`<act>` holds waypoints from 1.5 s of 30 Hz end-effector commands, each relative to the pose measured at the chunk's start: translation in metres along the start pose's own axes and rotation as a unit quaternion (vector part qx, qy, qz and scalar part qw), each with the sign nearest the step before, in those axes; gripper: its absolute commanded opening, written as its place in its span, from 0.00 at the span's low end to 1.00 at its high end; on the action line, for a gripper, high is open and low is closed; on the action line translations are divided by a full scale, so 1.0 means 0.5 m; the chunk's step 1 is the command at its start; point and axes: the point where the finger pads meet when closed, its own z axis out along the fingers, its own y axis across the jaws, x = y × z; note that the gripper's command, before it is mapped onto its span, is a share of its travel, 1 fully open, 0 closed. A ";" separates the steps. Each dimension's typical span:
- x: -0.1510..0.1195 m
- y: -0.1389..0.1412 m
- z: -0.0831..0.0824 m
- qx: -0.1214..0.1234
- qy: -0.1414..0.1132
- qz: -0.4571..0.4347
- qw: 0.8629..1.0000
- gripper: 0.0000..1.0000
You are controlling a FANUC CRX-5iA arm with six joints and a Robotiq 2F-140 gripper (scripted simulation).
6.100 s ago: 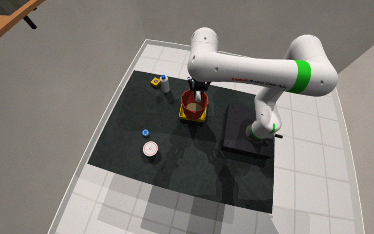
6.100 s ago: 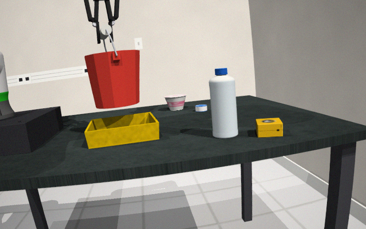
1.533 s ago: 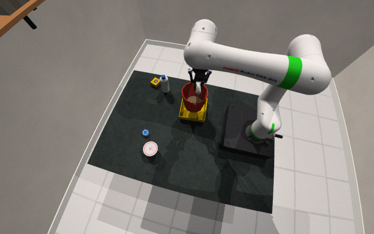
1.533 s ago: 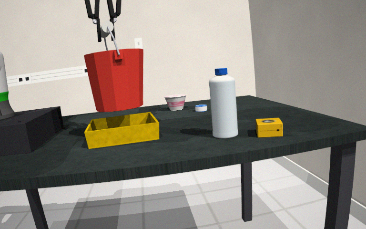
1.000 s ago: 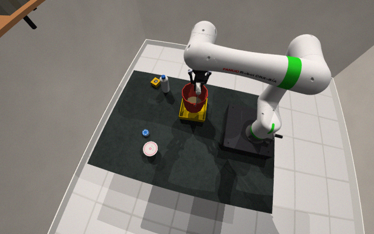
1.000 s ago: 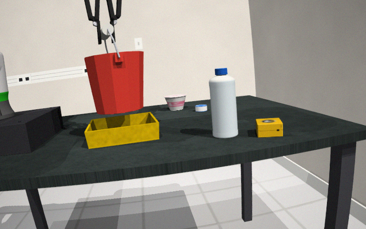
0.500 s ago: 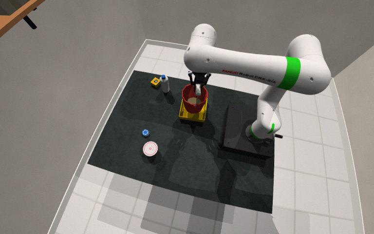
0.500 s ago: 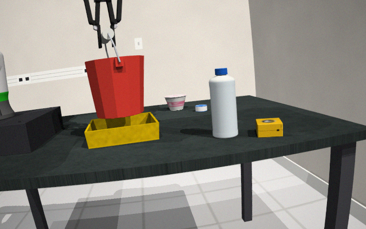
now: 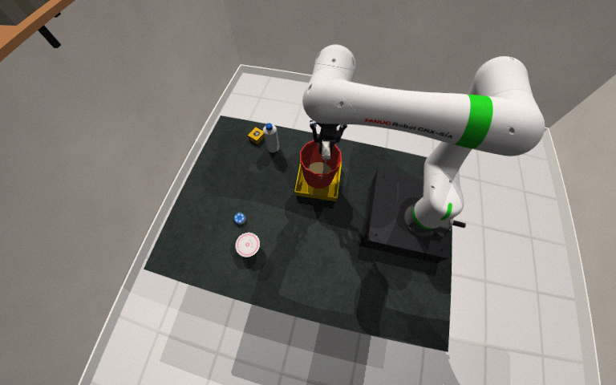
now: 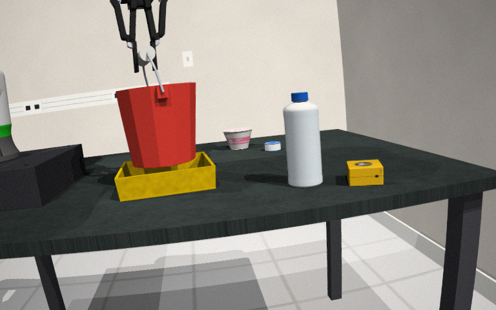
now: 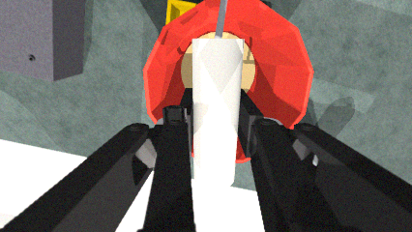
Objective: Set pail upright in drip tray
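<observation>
The red pail (image 10: 157, 124) hangs upright from its wire bail, whose white grip (image 10: 146, 57) sits between my gripper's fingers (image 10: 141, 45). My gripper is shut on that grip. The pail's base is at about the height of the yellow drip tray's rim; the tray's inside shows beneath it, so the base is not yet on the floor. From above, the pail (image 9: 320, 164) covers most of the tray (image 9: 317, 189), under my gripper (image 9: 326, 135). In the wrist view, the white grip (image 11: 216, 108) lies between my fingers over the pail (image 11: 232, 72).
A white bottle with a blue cap (image 10: 302, 140) and a small yellow box (image 10: 365, 172) stand right of the tray. A pink-and-white cup (image 10: 237, 138) and a small blue-and-white disc (image 10: 272, 146) sit behind. The black robot base block (image 10: 36, 175) is to the left.
</observation>
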 end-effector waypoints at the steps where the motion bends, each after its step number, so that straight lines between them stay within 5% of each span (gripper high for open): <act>1: -0.001 0.001 0.007 -0.001 -0.001 0.000 1.000 0.10; 45: -0.001 0.001 0.087 -0.001 -0.001 0.000 1.000 0.10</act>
